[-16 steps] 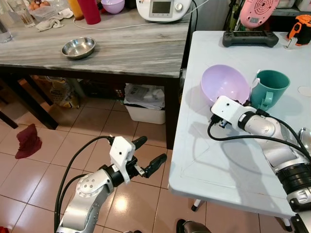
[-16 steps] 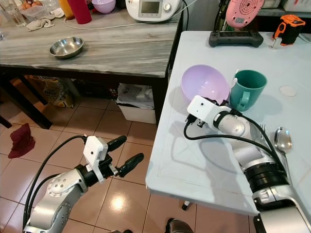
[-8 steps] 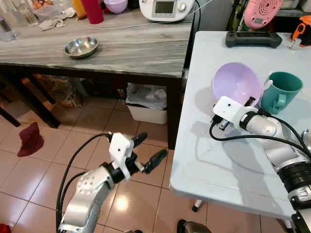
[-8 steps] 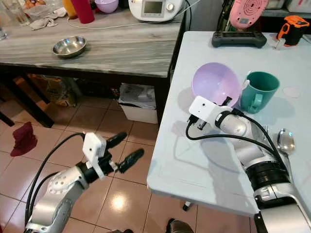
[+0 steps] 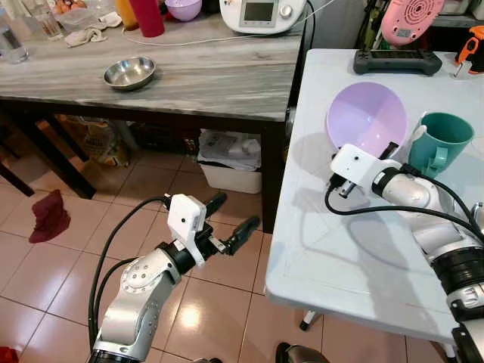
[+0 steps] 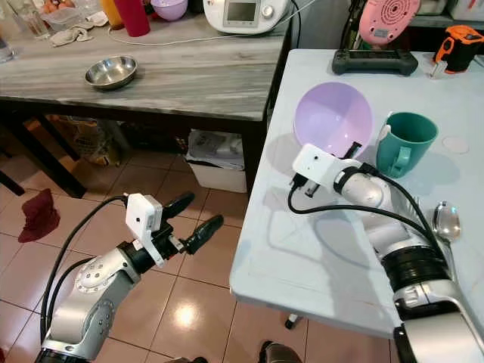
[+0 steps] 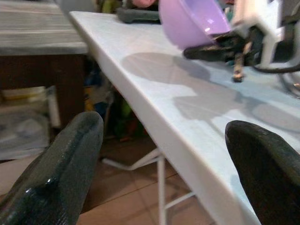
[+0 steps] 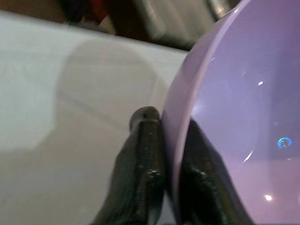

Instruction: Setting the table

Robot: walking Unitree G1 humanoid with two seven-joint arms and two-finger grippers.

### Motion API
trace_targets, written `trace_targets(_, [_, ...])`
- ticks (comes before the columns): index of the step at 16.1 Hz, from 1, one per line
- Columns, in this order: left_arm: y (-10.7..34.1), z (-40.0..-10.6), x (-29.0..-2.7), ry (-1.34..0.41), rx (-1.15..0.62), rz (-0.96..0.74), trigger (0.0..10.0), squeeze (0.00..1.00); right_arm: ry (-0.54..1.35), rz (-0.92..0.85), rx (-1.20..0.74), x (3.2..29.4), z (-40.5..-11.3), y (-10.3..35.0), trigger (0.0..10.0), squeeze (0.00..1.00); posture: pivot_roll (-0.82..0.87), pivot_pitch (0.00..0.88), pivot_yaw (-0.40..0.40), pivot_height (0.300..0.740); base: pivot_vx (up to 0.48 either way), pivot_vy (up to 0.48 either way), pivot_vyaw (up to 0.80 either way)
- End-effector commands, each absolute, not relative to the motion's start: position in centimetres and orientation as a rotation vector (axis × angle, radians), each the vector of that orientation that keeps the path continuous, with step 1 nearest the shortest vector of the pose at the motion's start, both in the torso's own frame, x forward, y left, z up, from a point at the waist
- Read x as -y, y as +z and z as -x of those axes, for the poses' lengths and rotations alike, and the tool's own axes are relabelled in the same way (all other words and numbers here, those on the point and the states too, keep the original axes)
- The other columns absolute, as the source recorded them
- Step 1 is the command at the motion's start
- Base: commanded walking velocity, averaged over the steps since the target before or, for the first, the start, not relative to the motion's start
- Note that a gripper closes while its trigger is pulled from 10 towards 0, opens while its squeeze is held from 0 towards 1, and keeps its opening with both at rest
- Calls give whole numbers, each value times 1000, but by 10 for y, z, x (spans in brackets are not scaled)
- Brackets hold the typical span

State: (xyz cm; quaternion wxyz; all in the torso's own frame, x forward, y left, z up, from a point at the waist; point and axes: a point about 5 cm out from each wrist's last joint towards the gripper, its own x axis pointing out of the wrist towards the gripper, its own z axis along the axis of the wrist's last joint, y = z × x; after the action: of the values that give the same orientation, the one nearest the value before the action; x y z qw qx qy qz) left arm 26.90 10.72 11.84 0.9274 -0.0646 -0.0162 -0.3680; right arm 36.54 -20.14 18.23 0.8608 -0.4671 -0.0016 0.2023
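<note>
A lilac plastic bowl [image 5: 366, 119] is tilted up on edge over the white table [image 5: 355, 249], its hollow facing me. My right gripper [image 5: 382, 153] is shut on the bowl's near rim, one finger [image 8: 144, 164] outside the wall and one inside. A teal mug [image 5: 439, 139] stands just right of the bowl, and a metal spoon [image 6: 445, 219] lies near the table's right side. My left gripper [image 5: 229, 221] hangs open over the tiled floor, left of the table's edge [image 7: 154, 126], holding nothing.
A grey wooden table [image 5: 197, 76] at the back left carries a steel bowl [image 5: 129, 72], a red tumbler and a white appliance [image 5: 261, 13]. A black controller [image 5: 397, 60] lies at the white table's far end. A white bin [image 5: 229, 160] and a red cloth [image 5: 50, 215] are on the floor.
The right gripper has lifted and tilted the lilac bowl further upright, away from the mug. The left arm has barely moved. The camera has drifted slightly.
</note>
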Motion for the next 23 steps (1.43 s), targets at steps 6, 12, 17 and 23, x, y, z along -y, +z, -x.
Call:
trace_targets(6, [117, -300, -147, -352, 9, 92, 10000, 0, 316, 574, 267, 148, -339, 190, 10000, 0, -200, 91, 90, 740, 0, 0, 0])
trace_targets(12, [118, -312, -147, -350, 34, 65, 10000, 0, 235, 403, 237, 129, -320, 174, 10000, 0, -223, 54, 116, 740, 0, 49, -475])
trace_targets(17, [119, -320, -150, -352, 50, 60, 10000, 0, 218, 402, 227, 131, -317, 173, 10000, 0, -230, 31, 117, 740, 0, 391, -253])
trace_targets(23, [116, -320, -150, -364, 58, 48, 10000, 0, 227, 401, 231, 128, -318, 173, 10000, 0, -225, 3, 119, 740, 0, 466, 0])
